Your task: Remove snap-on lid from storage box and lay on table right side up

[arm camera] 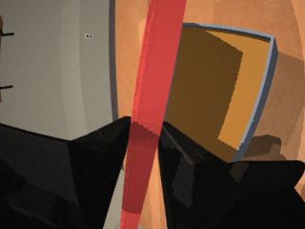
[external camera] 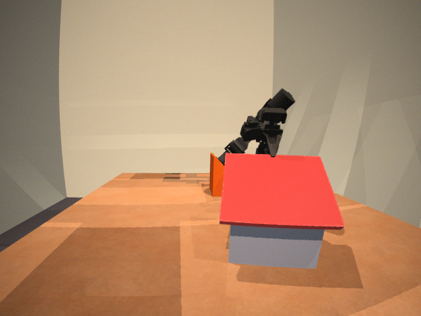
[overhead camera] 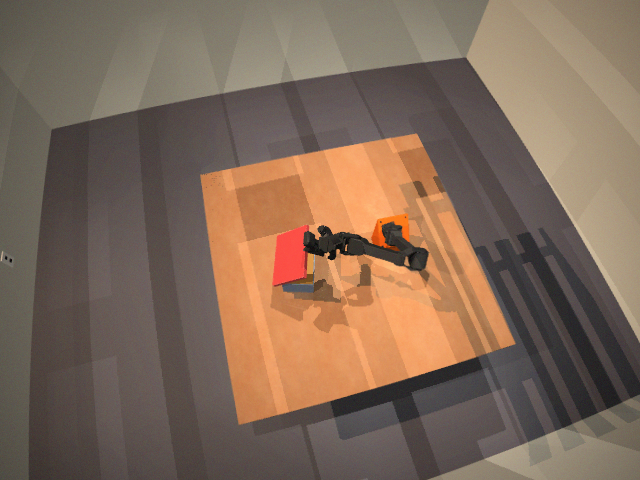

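Observation:
The red lid (overhead camera: 290, 255) (external camera: 278, 190) (arm camera: 159, 62) is tilted steeply, its edge on the arm's side raised and its far edge low, above the far side of the box. My gripper (overhead camera: 309, 248) (external camera: 273, 155) (arm camera: 145, 125) is shut on the raised edge of the lid, one finger on each face. The blue-grey box (overhead camera: 299, 287) (external camera: 275, 249) (arm camera: 274, 72) stands upright on the table, open toward the arm, with its yellow-brown inside showing in the wrist view. Whether the lid's low edge still touches the box rim cannot be told.
The wooden table (overhead camera: 320, 361) (external camera: 118, 272) carries the box and the arm. The arm's orange base plate (overhead camera: 382, 232) (external camera: 216, 176) stands behind the box as seen in the exterior view. Stripes of shadow cross the table.

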You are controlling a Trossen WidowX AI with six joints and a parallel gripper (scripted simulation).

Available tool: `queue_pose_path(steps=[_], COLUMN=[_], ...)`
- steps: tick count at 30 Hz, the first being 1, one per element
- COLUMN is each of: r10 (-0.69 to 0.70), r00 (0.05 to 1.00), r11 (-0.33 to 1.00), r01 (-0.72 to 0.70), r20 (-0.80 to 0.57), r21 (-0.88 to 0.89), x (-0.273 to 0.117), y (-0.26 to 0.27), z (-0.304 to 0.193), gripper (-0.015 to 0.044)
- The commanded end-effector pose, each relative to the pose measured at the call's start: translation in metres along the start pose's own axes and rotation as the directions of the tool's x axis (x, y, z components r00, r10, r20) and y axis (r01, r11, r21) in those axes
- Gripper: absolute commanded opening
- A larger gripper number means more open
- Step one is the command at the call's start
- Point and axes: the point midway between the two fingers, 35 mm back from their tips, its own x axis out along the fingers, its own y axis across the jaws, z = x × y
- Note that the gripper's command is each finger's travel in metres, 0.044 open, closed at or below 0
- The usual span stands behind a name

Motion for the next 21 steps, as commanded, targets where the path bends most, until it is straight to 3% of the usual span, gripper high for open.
queue_pose_path(steps=[1, 21], r10=[0.011, 0.011], r00=[1.000, 1.000], r11=[1.000, 1.000], r01=[-0.012, -0.011], r20=[-0.005, -0.003], r21=[-0.011, -0.012], x=[-0.002, -0.003], y=[0.005, -0.003], z=[-0.001, 0.042], gripper=[0.0000, 0.0000])
